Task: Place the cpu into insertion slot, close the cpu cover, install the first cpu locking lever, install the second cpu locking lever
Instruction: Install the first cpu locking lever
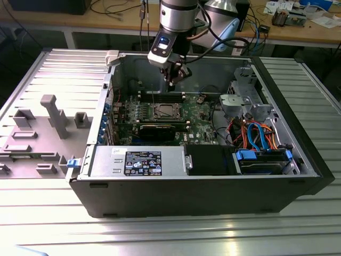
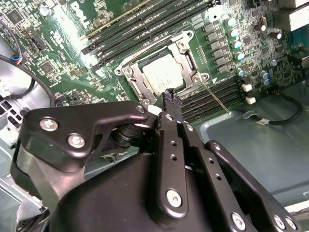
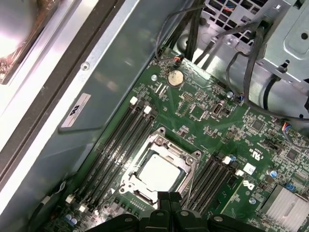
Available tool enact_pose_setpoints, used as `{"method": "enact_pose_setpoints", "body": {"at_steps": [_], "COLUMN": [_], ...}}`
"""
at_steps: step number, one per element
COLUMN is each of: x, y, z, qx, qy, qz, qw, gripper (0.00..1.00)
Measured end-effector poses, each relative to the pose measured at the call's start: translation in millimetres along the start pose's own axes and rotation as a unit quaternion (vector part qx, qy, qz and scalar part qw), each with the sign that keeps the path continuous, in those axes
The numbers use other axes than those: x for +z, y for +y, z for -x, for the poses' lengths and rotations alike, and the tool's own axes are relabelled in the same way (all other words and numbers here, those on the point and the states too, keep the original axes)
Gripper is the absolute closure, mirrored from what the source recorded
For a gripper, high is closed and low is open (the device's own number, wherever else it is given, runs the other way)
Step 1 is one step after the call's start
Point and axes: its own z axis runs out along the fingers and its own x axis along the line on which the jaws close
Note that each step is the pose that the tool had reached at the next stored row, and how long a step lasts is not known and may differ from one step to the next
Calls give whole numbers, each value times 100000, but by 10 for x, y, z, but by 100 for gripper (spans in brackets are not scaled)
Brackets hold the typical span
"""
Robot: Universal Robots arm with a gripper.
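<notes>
Logged the small flat square silvery-grey cpu (image 3: pixel 159 173) seated in the shiny-rimmed square insertion slot (image 3: pixel 127 186) on the green circuit board (image 3: pixel 207 121), near the middle of the exterior view, with the thin silver frame-shaped cpu cover (image 3: pixel 190 164) apparently folded down around it. Noted the black two-fingered gripper (image 3: pixel 169 197) poised just above the slot's edge, fingertips pressed together and carrying nothing. Judged placing and cover-closing done; saw a thin metal rod (image 2: pixel 216 100), apparently a locking lever, standing loose over the long black memory slots (image 2: pixel 193 104), so counted lever work outstanding.
</notes>
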Motion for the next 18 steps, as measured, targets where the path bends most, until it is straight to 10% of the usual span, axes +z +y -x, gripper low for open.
{"method": "enact_pose_setpoints", "body": {"at_steps": [12, 18], "x": [1, 1], "y": [-8, -13], "z": [-2, -4], "qx": [-7240, -7507], "qy": [-129, -122], "qz": [-64, -52], "qw": [99737, 99718], "gripper": [89, 89]}}
